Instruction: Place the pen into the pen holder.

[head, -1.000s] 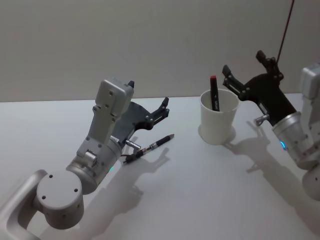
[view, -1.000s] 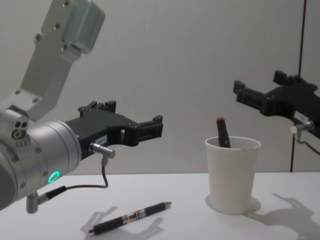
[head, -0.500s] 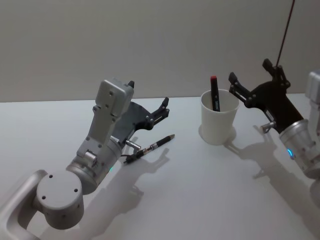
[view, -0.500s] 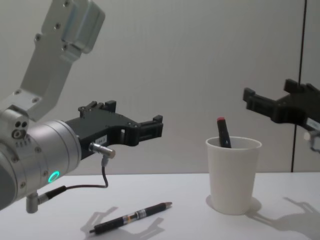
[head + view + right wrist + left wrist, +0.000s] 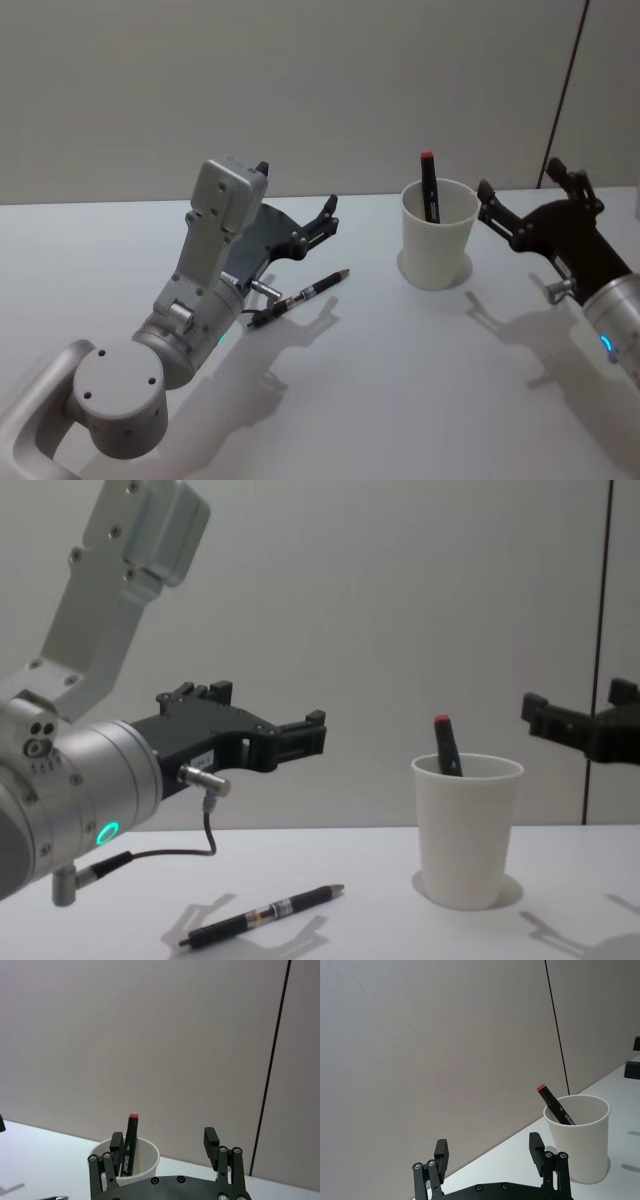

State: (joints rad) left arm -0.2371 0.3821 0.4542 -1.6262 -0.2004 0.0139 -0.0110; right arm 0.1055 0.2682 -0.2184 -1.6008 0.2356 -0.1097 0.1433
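Pen holder [image 5: 437, 236] stands upright on the white table [image 5: 390, 400], right of centre. A red-capped pen [image 5: 429, 189] is inside it, leaning on the rim, cap end up and clear of the lip. A slim pen [image 5: 300, 296] lies flat on the table well left of the cup, its pale tip toward the cup. The left gripper [image 5: 297, 190] has its fingers spread wide, nothing between them. The right gripper [image 5: 520, 182] sits just right of the cup, not touching it, likewise wide open and empty. The head view puts the slim pen beside the left gripper's near finger. The chest view, side-on, shows that gripper held well above the table, with the pen on the surface below it. It also shows the right gripper at about rim height, apart from the cup. Left wrist view shows white lettering on the red-capped pen's black barrel. Right wrist view looks past its own two fingers at the cup farther off. The slim pen carries a pale band mid-barrel with no legible print. A green ring glows on the left wrist, a blue light on the right.
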